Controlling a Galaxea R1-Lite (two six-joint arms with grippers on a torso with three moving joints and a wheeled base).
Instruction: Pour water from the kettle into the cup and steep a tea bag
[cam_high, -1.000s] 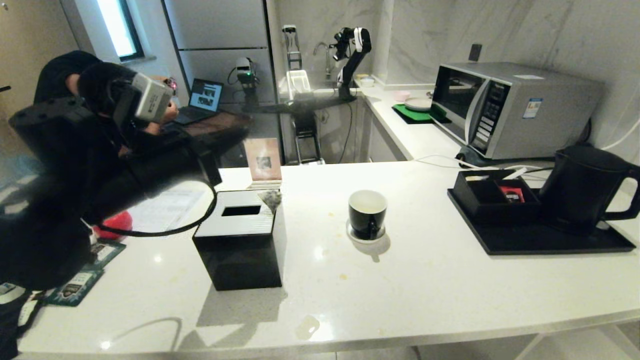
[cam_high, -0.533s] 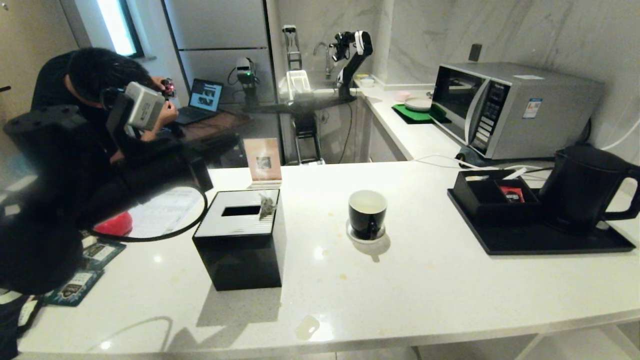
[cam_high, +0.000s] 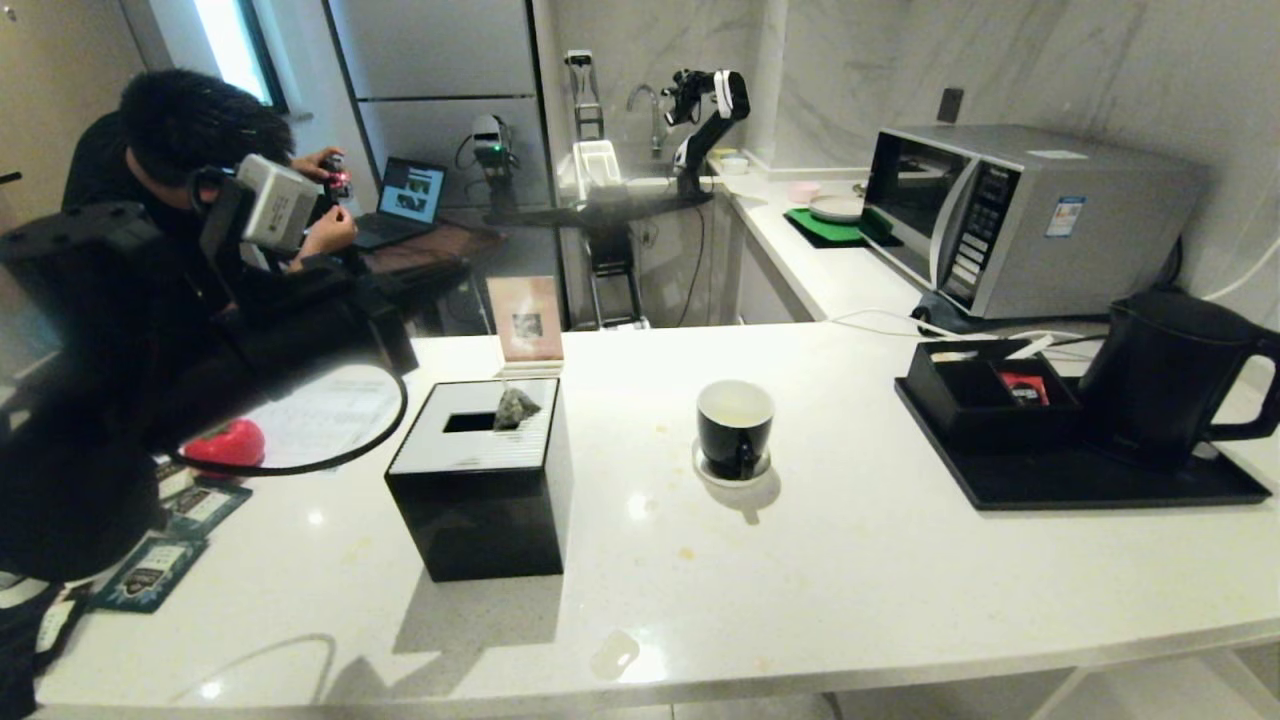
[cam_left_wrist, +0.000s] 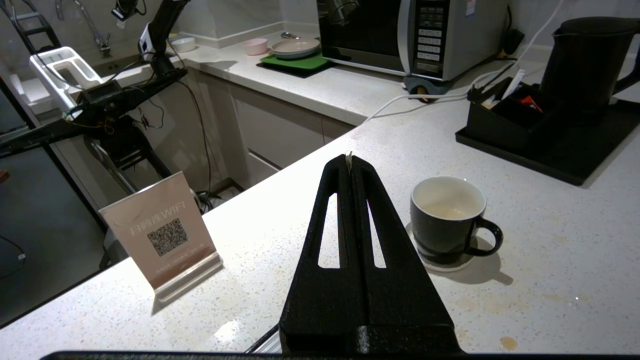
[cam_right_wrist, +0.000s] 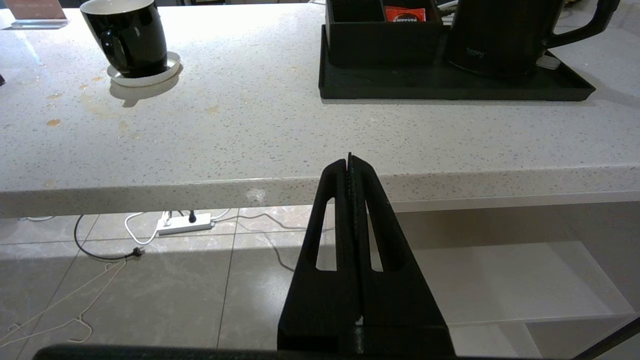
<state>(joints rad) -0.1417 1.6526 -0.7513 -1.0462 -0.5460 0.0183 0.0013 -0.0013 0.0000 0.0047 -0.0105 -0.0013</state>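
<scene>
The tea bag (cam_high: 516, 408), a small grey-green pouch, dangles on a thin string just above the top of a black tissue box (cam_high: 480, 480). My left gripper (cam_left_wrist: 348, 157) is shut, with a white sliver of the bag's string pinched at its tip. The pouch itself is hidden under the fingers in the left wrist view. The black cup (cam_high: 735, 425) with a white inside stands on its saucer to the right of the box and holds a little pale liquid. The black kettle (cam_high: 1165, 375) sits on a black tray (cam_high: 1080, 490) at the far right. My right gripper (cam_right_wrist: 349, 159) is shut and empty, in front of the counter's front edge.
A compartment box (cam_high: 985, 400) with a red sachet shares the tray, with a microwave (cam_high: 1010, 215) behind it. A WiFi sign (cam_high: 527, 320) stands behind the tissue box. Teal packets (cam_high: 150, 575) and a red object (cam_high: 225, 445) lie at the left. A person (cam_high: 190, 130) sits beyond the counter.
My left arm has drawn slightly to the left. The hanging tea bag has swung with it from the tissue box's right corner toward the slot. The person has lifted their head.
</scene>
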